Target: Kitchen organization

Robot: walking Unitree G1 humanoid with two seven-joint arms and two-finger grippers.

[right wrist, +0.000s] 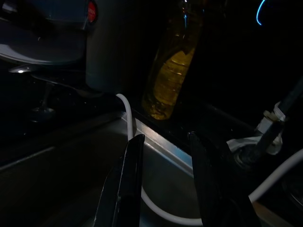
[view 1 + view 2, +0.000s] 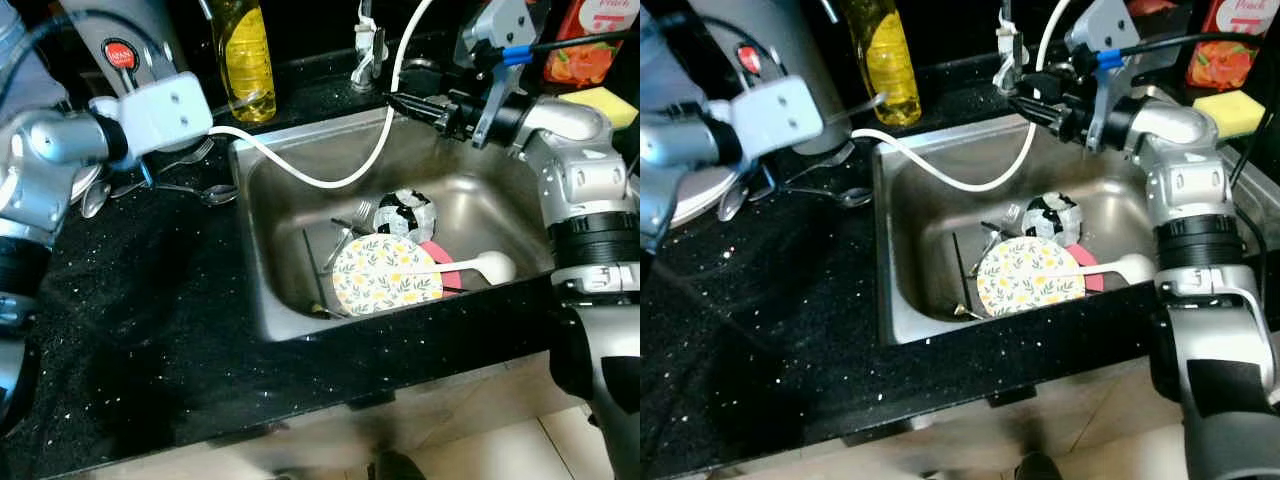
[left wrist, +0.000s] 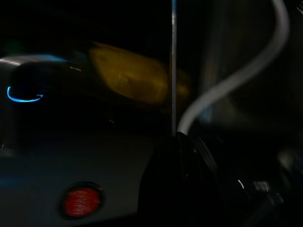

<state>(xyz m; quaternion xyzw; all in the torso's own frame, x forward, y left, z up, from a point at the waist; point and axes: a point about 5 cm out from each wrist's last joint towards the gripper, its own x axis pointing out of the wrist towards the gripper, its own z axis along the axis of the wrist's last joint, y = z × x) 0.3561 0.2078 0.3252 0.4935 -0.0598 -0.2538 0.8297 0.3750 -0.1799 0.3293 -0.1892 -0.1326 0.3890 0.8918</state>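
Note:
The steel sink point(image 2: 270, 200) holds a floral plate point(image 2: 385, 275), a black-and-white patterned bowl point(image 2: 405, 212), a pink dish point(image 2: 440, 255), a white ladle point(image 2: 480, 267) and a fork point(image 2: 350, 228). My right gripper point(image 2: 395, 100) hovers over the sink's back edge beside the faucet point(image 2: 368, 45), fingers point(image 1: 135, 156) open with nothing between them. My left arm reaches over the counter by several spoons point(image 2: 190, 190); its white wrist box point(image 2: 160, 110) hides the gripper.
A yellow soap bottle point(image 2: 248, 60) stands behind the sink. A white hose point(image 2: 330, 180) loops across the basin. A grey appliance with a red label point(image 2: 120, 55) stands at the back left, a yellow sponge point(image 2: 600, 100) at the right. The black counter point(image 2: 150, 330) lies before me.

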